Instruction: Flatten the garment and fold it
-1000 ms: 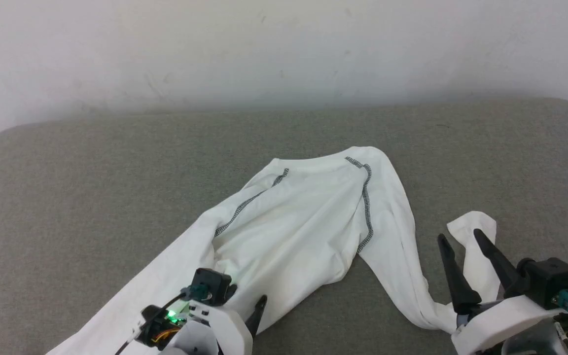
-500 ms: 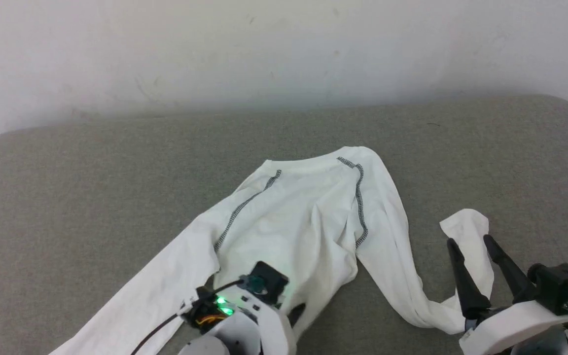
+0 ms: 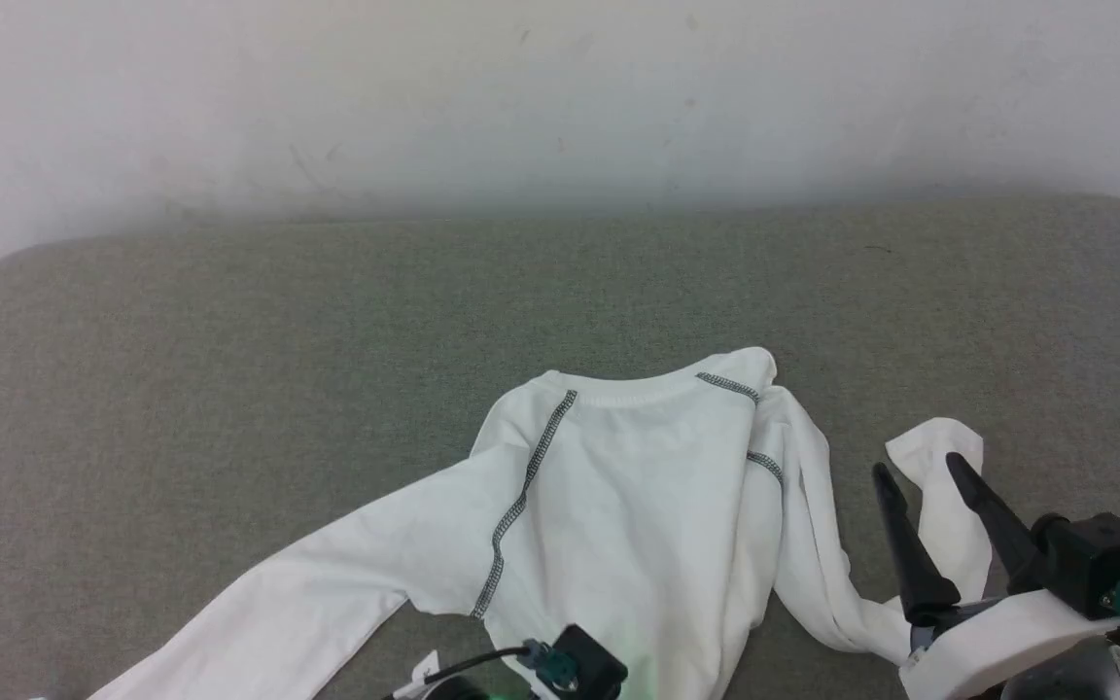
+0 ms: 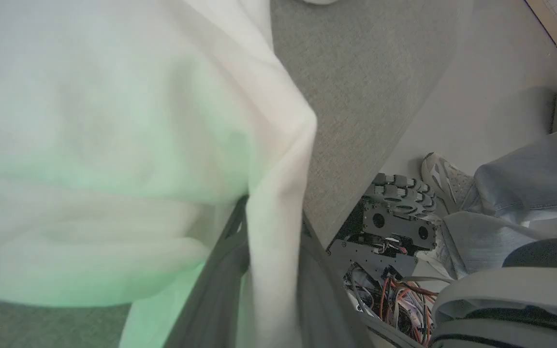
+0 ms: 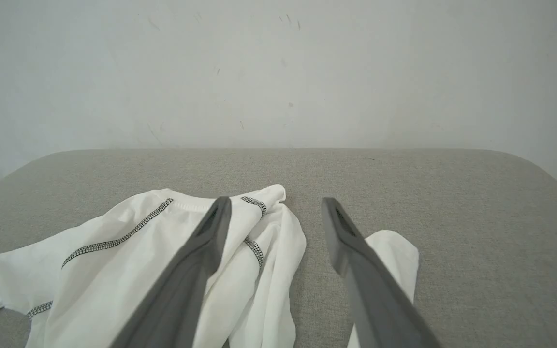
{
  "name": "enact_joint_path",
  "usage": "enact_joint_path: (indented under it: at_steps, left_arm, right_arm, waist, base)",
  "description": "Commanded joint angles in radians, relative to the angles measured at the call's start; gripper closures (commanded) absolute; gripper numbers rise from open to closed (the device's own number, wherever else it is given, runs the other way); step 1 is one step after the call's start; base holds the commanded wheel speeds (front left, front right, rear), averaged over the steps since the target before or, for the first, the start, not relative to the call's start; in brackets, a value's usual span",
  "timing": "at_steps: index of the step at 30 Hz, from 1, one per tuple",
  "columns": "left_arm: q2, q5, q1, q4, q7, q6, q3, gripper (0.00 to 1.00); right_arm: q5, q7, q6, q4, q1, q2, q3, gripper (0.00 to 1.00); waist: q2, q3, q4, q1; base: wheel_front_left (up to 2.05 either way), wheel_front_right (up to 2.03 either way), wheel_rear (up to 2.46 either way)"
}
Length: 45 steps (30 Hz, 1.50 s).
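Since the earlier frame the garment (image 3: 618,506) has been dragged down toward the bottom edge of the head view. Its ribbed neckline (image 3: 638,391) is now found lower on the grey padded table (image 3: 229,321), and the body is spread flatter. The left gripper (image 4: 271,227) has been drawn back to the bottom centre of that view. In the left wrist view a fold of the white fabric is seen pinched between its two dark fingers (image 4: 220,275), so the garment is held fast there. The right gripper (image 3: 917,469) is kept at the lower right of the head view, its fingers spread wide with nothing between them. The garment is laid at the lower middle of the frame. One long sleeve (image 3: 278,612) is stretched out toward the lower left corner, and the other sleeve is bunched along the right side of the body and trailed to a cuff (image 3: 944,452) just beside the open fingers. Dark zigzag stitching (image 3: 521,496) is seen along the shoulder seams. In the left wrist view, a person's leg (image 4: 525,179) and a pale shoe (image 4: 445,176) are shown beyond the table edge at the right.
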Motion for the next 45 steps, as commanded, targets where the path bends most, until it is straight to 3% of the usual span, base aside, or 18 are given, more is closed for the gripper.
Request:
enact_joint_path:
  at_steps: [1, 6, 10, 15, 21, 29, 30, 31, 32, 37, 45]
  left_arm:
    - [-0.014, -0.007, 0.009, 0.006, -0.034, -0.001, 0.013, 0.0]
    - [-0.038, 0.0, 0.005, -0.048, -0.194, 0.047, 0.097, 0.0]
    - [-0.028, 0.022, -0.012, -0.114, -0.298, 0.119, 0.191, 0.0]
    - [0.017, 0.051, -0.073, -0.08, -0.325, 0.174, 0.273, 0.0]
    - [0.066, 0.079, -0.181, 0.108, -0.263, 0.174, 0.293, 0.0]
    - [0.066, 0.081, -0.295, 0.4, -0.121, 0.118, 0.245, 0.0]
    - [0.063, 0.078, -0.302, 0.43, -0.097, 0.112, 0.237, 0.24]
    - [0.058, 0.074, -0.307, 0.456, -0.077, 0.108, 0.233, 0.67]
    - [0.055, 0.069, -0.311, 0.475, -0.064, 0.104, 0.231, 1.0]
    - [0.071, 0.032, -0.297, 0.498, -0.113, 0.135, 0.285, 1.0]
    - [0.188, -0.061, -0.119, 0.369, -0.17, 0.27, 0.44, 1.0]
  right_arm:
    - [-0.007, 0.001, -0.001, -0.009, 0.005, 0.004, 0.003, 0.0]
    - [-0.019, 0.009, -0.001, -0.019, 0.014, 0.005, 0.005, 0.0]
    - [-0.018, 0.011, -0.001, -0.027, 0.023, 0.007, 0.003, 0.0]
    - [-0.011, 0.014, -0.001, -0.035, 0.024, 0.009, 0.001, 0.0]
    - [-0.004, 0.017, -0.001, -0.037, 0.003, 0.01, 0.01, 0.0]
    - [0.006, 0.017, -0.001, -0.019, -0.019, 0.01, 0.014, 0.0]
    - [0.007, 0.017, -0.001, -0.016, -0.021, 0.01, 0.014, 0.0]
    - [0.007, 0.016, -0.001, -0.014, -0.022, 0.011, 0.014, 0.0]
    - [0.008, 0.015, -0.001, -0.012, -0.022, 0.011, 0.013, 0.0]
    - [0.012, 0.009, -0.001, 0.006, -0.021, 0.011, 0.004, 0.0]
    - [0.012, 0.006, -0.001, 0.014, -0.003, 0.011, -0.01, 0.0]
  waist:
    - [0.0, 0.0, -0.002, -0.0001]
    - [0.0, -0.009, -0.007, -0.0001]
    - [0.0, -0.019, -0.007, -0.0001]
    - [0.0, -0.015, -0.007, -0.0001]
    - [0.0, 0.025, -0.029, -0.0001]
    - [0.0, 0.064, -0.051, -0.0001]
    - [0.0, 0.065, -0.052, -0.0001]
    - [0.0, 0.065, -0.054, -0.0001]
    - [0.0, 0.065, -0.055, -0.0001]
    - [0.0, 0.049, -0.058, -0.0001]
    - [0.0, 0.026, -0.056, -0.0001]
  base:
    - [0.0, 0.0, 0.0]
    - [0.0, 0.0, 0.0]
    - [0.0, 0.0, 0.0]
    - [0.0, 0.0, 0.0]
    - [0.0, 0.0, 0.0]
    - [0.0, 0.0, 0.0]
    - [0.0, 0.0, 0.0]
    - [0.0, 0.0, 0.0]
    - [0.0, 0.0, 0.0]
    - [0.0, 0.0, 0.0]
    - [0.0, 0.0, 0.0]
